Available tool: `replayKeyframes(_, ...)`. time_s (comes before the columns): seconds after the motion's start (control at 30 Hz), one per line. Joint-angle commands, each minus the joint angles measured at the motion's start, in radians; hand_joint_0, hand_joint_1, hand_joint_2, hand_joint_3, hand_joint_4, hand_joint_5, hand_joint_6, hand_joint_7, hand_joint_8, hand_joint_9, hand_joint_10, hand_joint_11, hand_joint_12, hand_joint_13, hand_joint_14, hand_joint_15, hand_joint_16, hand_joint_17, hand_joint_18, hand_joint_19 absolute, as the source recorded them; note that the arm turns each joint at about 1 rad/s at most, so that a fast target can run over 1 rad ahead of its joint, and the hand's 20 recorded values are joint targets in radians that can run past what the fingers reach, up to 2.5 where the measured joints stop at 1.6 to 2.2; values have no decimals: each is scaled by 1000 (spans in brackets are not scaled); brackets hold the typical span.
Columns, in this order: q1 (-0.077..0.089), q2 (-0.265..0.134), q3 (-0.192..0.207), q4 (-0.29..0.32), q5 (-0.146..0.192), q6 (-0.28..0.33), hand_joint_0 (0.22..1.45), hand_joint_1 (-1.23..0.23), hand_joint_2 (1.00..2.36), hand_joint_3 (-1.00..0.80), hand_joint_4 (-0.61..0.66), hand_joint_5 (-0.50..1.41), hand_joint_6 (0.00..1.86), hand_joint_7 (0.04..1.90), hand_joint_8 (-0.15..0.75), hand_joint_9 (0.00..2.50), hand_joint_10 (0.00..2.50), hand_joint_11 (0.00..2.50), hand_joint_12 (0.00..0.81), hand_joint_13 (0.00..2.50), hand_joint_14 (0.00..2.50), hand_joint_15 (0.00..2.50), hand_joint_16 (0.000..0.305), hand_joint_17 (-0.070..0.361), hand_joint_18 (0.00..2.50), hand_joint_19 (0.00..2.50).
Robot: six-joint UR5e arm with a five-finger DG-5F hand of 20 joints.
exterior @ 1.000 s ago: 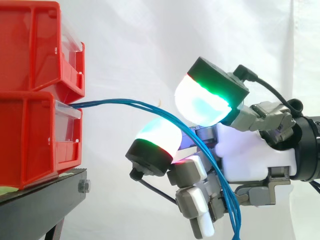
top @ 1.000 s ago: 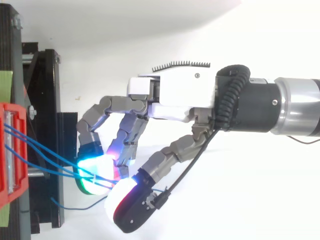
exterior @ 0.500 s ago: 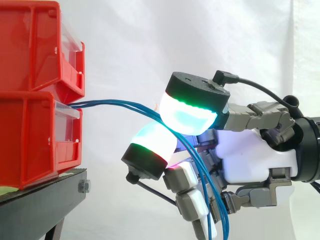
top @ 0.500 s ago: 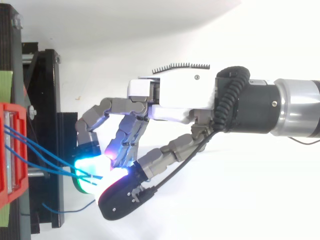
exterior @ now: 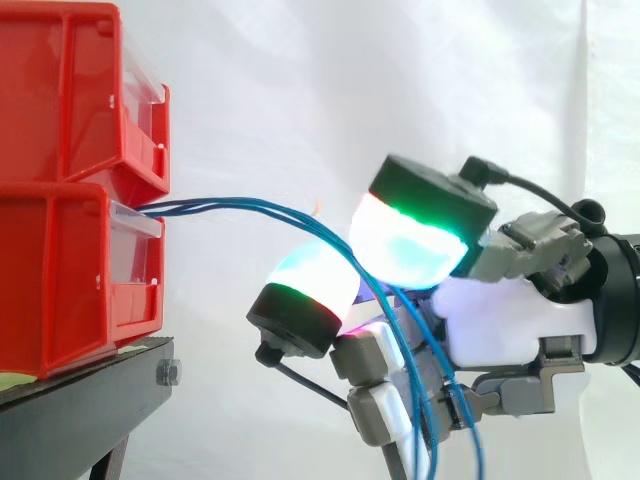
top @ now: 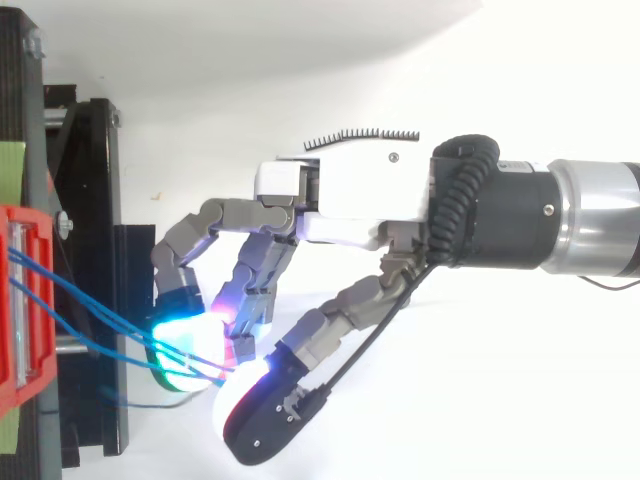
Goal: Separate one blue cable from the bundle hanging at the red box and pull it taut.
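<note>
**Q:** Where does the bundle lie?

**A:** The blue cables (exterior: 230,206) leave the front of the lower red box (exterior: 60,280), which stands at left on the black stand (exterior: 80,405). They run right in a shallow arc, then drop in front of my palm.

**Q:** And the hand?

**A:** My hand (exterior: 505,325) reaches in from the right, fingers curled round the cables, which pass between two glowing pads (exterior: 405,240). Seen from above, the strands fan out from the box and meet at the pads.
</note>
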Motion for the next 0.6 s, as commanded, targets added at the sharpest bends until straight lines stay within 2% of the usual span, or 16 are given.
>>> replayKeyframes(0.0,0,0,0,-3,0,-1,516,-770,1000,-500,101,-103,864,1186,335,1117,23,790,369,1104,21,584,42,94,1049,539)
replayKeyframes(0.23,0,0,0,-3,0,0,578,-538,1000,-500,122,-98,781,1170,319,1108,23,759,360,1116,20,586,39,88,1027,578)
replayKeyframes(0.3,0,0,0,-3,0,2,596,-527,1000,-500,90,-97,770,1182,318,1109,23,764,358,1114,22,594,38,86,1025,592)
replayKeyframes(0.37,0,1,0,-3,0,2,613,-537,1000,-500,85,-103,776,1189,315,1105,21,775,360,1113,22,594,39,87,1023,597)
replayKeyframes(0.47,0,0,0,-3,0,2,602,-667,1010,-358,107,-142,840,1155,329,1071,22,785,369,1108,22,601,40,91,1031,590)
replayKeyframes(0.57,0,0,0,-3,0,2,608,-754,1012,-312,102,-159,860,1152,325,1036,22,807,368,1096,23,596,42,94,1025,579)
